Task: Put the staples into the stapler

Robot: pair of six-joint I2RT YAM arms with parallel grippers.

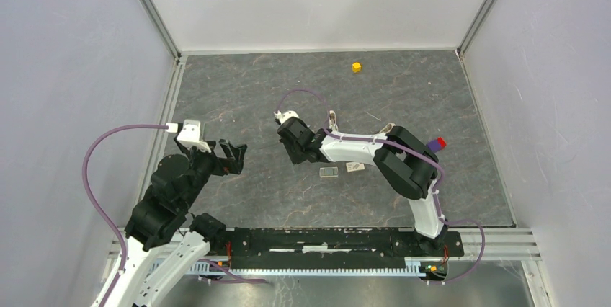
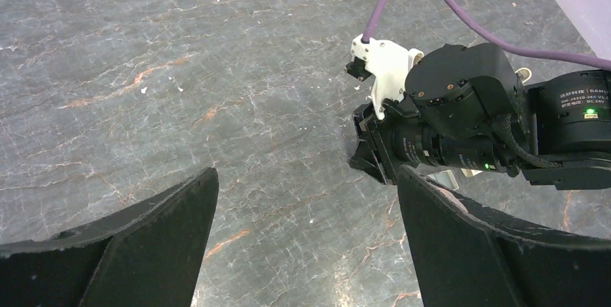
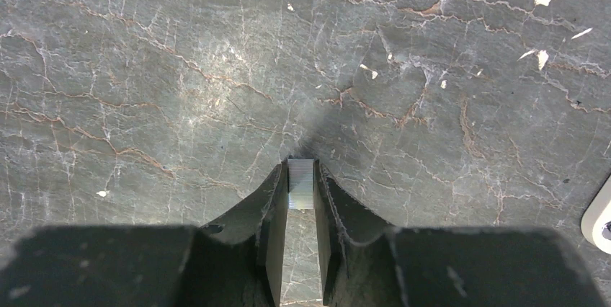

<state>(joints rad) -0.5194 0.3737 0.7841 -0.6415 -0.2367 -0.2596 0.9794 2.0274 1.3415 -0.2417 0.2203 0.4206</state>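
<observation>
From the top camera I see the dark veined table (image 1: 274, 91) with both arms reaching over it. The right arm (image 1: 403, 166) bends leftward across the middle, while the left arm (image 1: 169, 192) stays on its own side. The left gripper (image 2: 308, 171) hangs released, its fingers spread wide above bare stone and holding nothing. It faces the right arm's wrist. The stapler (image 1: 332, 120) sits on the table just beyond the right forearm, well apart from either gripper. Two small pale pieces (image 1: 341, 169) lie side by side near that forearm's near side, and a yellow cube (image 1: 356, 67) sits far back. In my right wrist view the right gripper (image 3: 300, 177) is clenched on the staples (image 3: 301, 190), the ribbed silvery block pinched upright between the fingertips above the table.
</observation>
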